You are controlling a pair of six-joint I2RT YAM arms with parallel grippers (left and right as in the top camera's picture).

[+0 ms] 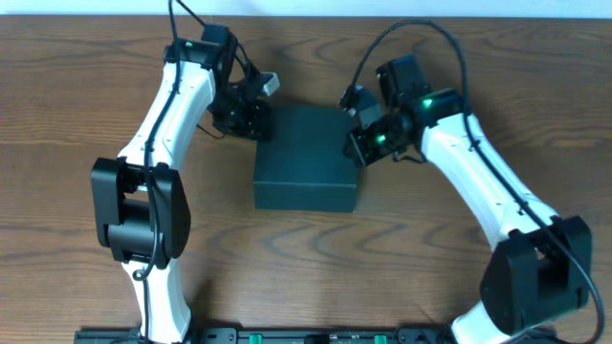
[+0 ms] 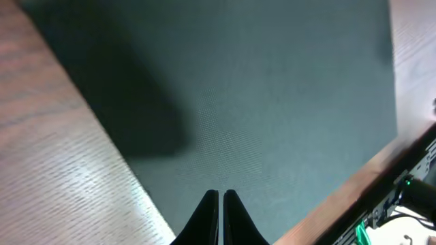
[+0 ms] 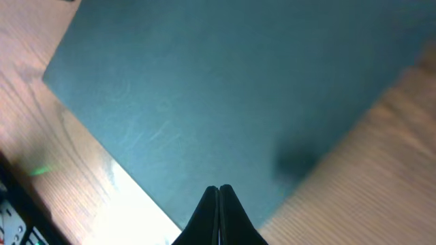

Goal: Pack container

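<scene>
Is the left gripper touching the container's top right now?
Cannot tell. The left wrist view shows the shut left gripper over the container, but neither contact nor a gap is plain.

Your two arms are built alike. On the left arm [image 1: 163, 124] and the right arm [image 1: 483, 177], the long links are glossy white shells. The joints are blocky matte-black housings [image 1: 134, 205], and the biggest are the ones near you. A thin black cable [image 1: 153, 250] runs along each white link, and a free loop [image 1: 406, 29] arches over the right arm's far end. Small green lights [image 1: 427, 102] glow by the wrists. The left gripper [image 2: 221, 194] and the right gripper [image 3: 219, 188] carry plain black fingers [image 2: 204, 221] that taper to thin tips.
</scene>
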